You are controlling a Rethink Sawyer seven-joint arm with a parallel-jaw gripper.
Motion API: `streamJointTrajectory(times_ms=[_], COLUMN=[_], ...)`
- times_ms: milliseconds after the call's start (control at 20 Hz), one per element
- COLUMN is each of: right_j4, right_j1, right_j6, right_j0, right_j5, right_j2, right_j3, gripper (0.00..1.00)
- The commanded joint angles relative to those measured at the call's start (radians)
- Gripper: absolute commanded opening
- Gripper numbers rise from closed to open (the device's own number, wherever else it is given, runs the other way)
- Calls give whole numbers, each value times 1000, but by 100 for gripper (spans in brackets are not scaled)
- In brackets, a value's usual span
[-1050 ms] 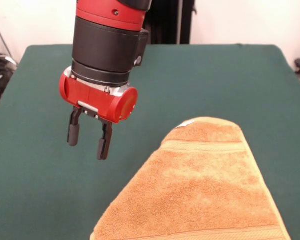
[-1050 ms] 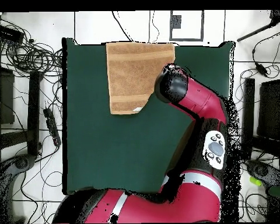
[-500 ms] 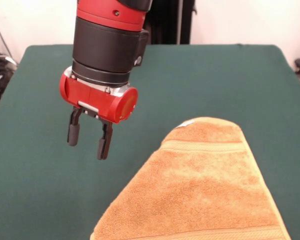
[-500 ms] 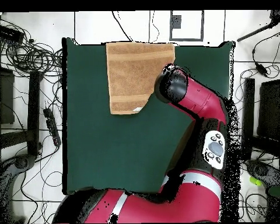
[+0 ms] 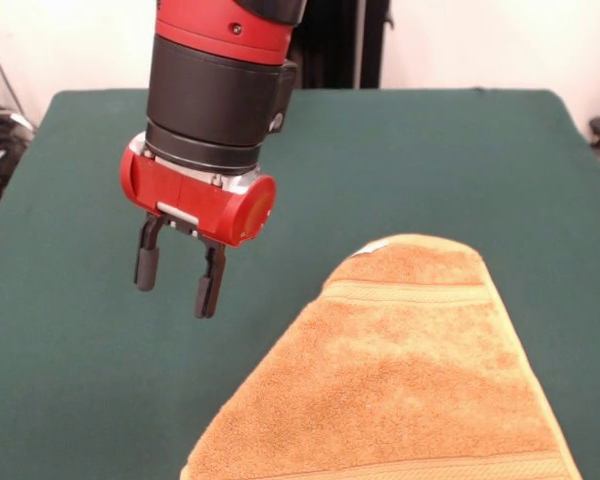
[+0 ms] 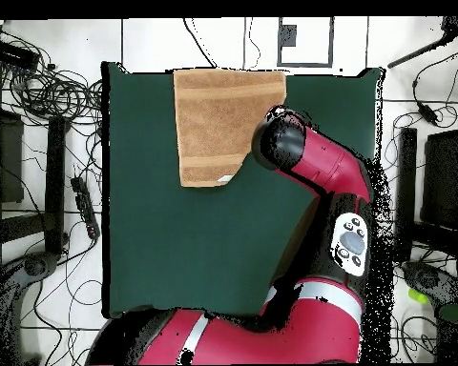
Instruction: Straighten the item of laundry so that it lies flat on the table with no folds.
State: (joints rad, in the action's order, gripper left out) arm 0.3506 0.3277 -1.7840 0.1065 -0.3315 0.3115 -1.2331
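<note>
1. In the front view, the hand (image 5: 177, 283) hangs in the left-centre of the frame, above the green counter (image 5: 430, 160), below the red and black arm (image 5: 220, 100).
2. Its two dark fingers (image 5: 208, 283) are spread with a clear gap between them, and they grip nothing.
3. The orange-tan towel (image 5: 400, 380) lies on the counter in the lower right of the front view, apart from the hand and running off the bottom edge.
4. A woven stripe band (image 5: 405, 293) crosses the towel near its rounded upper end, where a small white tag (image 5: 372, 246) shows.
5. In the overhead view, the towel (image 6: 218, 119) sits at the counter's upper edge; one lower corner seems folded over, though this is hard to make out.
</note>
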Motion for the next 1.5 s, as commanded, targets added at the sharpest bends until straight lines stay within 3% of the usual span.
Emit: streamJointTrajectory(times_ms=[50, 150, 400, 1150, 1300, 1500], right_j4=[6, 46, 119, 198, 191, 173], right_j1=[-59, -78, -187, -384, -356, -224], right_j6=[-170, -227, -380, -498, -485, -441], right_j0=[-22, -37, -123, -205, -210, -212], right_j5=[-6, -23, -157, -183, -199, -164], right_j2=[-120, -101, 57, 236, 216, 136], right_j3=[-28, 3, 157, 297, 267, 118], gripper=[100, 100, 100, 100, 100, 100])
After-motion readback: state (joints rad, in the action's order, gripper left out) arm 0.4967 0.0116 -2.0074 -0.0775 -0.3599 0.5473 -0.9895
